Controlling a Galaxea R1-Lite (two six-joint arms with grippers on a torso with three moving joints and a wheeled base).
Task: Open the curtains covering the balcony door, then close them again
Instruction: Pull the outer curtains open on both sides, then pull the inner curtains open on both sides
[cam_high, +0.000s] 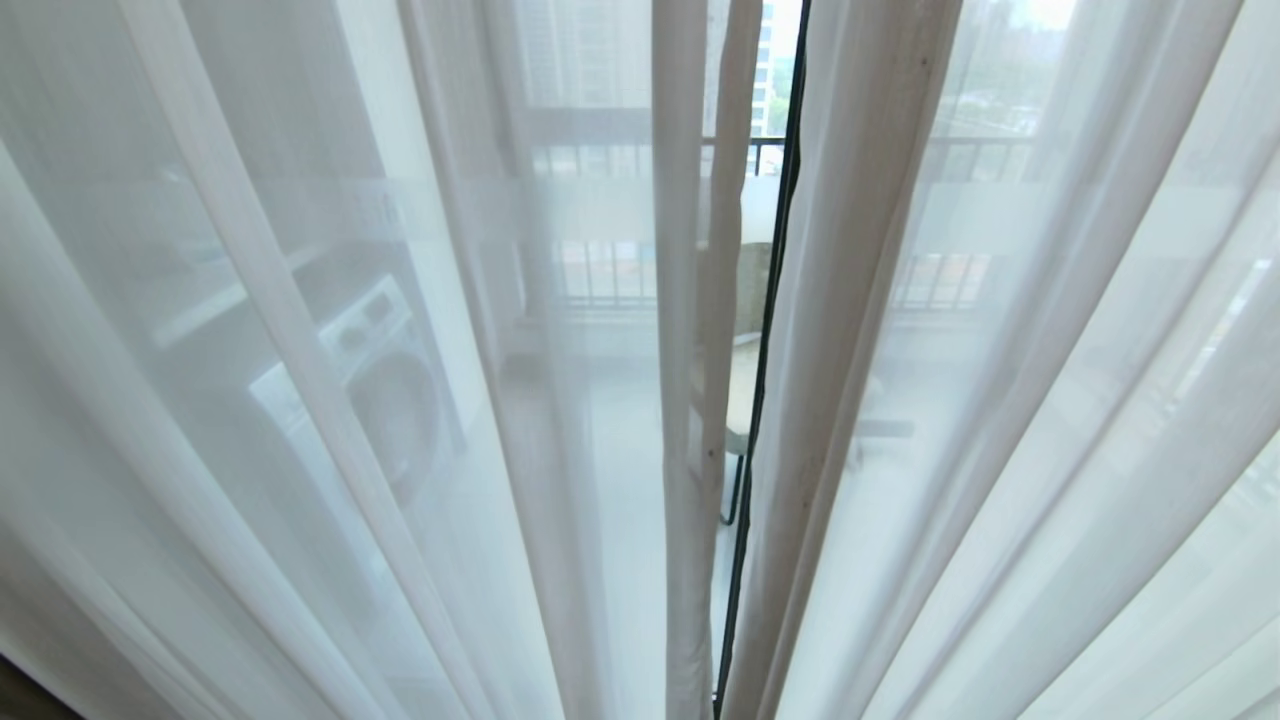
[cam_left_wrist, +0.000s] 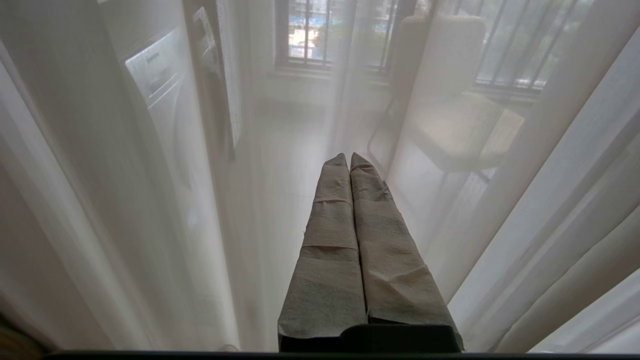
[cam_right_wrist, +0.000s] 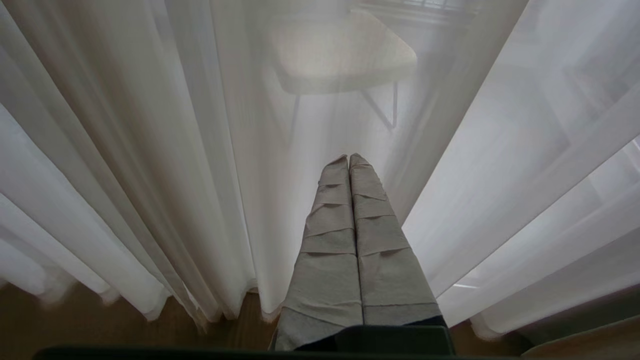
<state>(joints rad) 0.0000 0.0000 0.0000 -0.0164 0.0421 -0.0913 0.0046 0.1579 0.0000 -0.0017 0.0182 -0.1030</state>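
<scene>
Thin white sheer curtains (cam_high: 300, 350) hang drawn across the whole head view, left and right panels meeting near the middle. A narrow gap between them shows a black frame strip of the balcony door (cam_high: 765, 350). Neither arm appears in the head view. In the left wrist view my left gripper (cam_left_wrist: 349, 156), fingers wrapped in grey tape, is shut with nothing in it, pointing at the sheer (cam_left_wrist: 125, 225) close ahead. My right gripper (cam_right_wrist: 349, 156), taped the same way, is shut and empty, low in front of the sheer folds (cam_right_wrist: 150, 175) near their hem.
Through the sheers show a white washing machine (cam_high: 370, 380) on the left, a pale chair (cam_right_wrist: 340, 55) on thin dark legs near the middle, and a barred railing (cam_high: 620, 150) farther out. Brown wooden floor (cam_right_wrist: 100, 330) runs under the curtain hems.
</scene>
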